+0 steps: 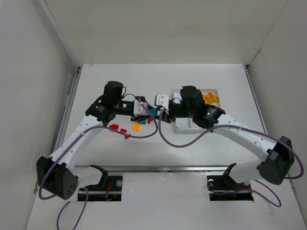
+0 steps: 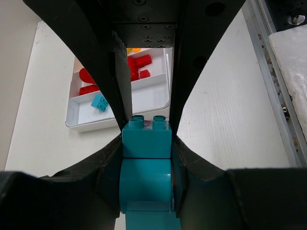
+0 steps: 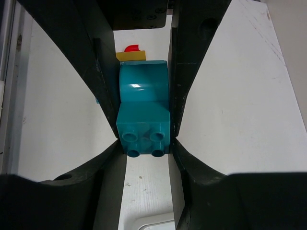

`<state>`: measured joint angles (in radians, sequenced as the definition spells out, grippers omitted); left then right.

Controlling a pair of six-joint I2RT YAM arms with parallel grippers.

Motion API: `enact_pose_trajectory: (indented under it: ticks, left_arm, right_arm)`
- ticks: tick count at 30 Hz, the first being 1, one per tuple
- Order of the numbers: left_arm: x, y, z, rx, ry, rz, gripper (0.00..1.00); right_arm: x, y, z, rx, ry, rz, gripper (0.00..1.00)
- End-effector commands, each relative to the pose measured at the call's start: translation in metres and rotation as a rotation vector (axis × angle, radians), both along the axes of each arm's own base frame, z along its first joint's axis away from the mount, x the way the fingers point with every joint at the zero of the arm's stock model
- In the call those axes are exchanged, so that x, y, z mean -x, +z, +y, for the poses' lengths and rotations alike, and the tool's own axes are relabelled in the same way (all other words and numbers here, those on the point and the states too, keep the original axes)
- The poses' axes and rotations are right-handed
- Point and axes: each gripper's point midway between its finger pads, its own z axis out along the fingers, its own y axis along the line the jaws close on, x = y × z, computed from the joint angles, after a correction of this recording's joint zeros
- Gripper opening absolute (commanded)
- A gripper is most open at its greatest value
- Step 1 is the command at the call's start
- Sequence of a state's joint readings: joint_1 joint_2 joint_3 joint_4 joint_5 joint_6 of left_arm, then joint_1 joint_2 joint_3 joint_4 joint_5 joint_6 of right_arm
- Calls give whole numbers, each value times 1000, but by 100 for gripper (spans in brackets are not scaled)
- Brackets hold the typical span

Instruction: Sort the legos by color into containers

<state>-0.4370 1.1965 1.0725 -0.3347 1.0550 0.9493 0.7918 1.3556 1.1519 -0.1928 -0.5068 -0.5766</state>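
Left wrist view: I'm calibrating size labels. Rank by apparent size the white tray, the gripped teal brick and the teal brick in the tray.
1. white tray, partly hidden
2. gripped teal brick, nearly equal; closeness inflates it
3. teal brick in the tray

White table [image 1: 216, 148] is carrying everything. Compartmented white tray [image 1: 184, 127] is sitting flat on it, right of centre and toward the far side. Loose legos [image 1: 123, 130] are lying on the bare surface left of the tray: three red ones [image 1: 113, 126] clustering close together, an orange one [image 1: 136, 127] sitting just right of them, one more red brick [image 1: 148, 120] lying nearer the tray. Metal rail [image 1: 158, 168] is running along the near edge.
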Motion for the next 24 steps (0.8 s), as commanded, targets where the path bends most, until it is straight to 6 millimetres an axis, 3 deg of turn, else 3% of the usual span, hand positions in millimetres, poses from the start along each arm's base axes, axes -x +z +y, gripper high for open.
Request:
enact_pose_trajectory:
  ticks: [1,3,5,8,11,16,18,20,21,24]
  left_arm:
    - [3,23,-3,46,-37,-66,0]
    - [4,20,-3,42,-37,-58,0]
    - [3,15,-2,34,-29,-51,36]
    - [5,13,-1,25,-36,-55,74]
    - [4,11,0,17,-28,-49,85]
    - [-3,6,4,-16,14,-62,87]
    - [-13,1,9,-50,67,-77,83]
    - [-19,-5,13,-78,103,-79,74]
    - [-23,-7,15,-93,127,-86,61]
    - [-24,-8,16,-98,135,-88,43]
  right_arm:
    - [-3,33,10,-67,17,-72,0]
    - [-2,37,9,-71,19,-87,0]
    - [-2,37,9,-71,19,-87,0]
    - [0,37,7,-72,19,-88,0]
    - [1,37,8,-75,29,-86,0]
    - [1,37,8,-75,29,-86,0]
    - [3,37,8,-77,38,-84,0]
    - [3,33,8,-71,38,-77,0]
    - [3,33,8,-71,38,-77,0]
    - [3,33,8,-71,38,-77,0]
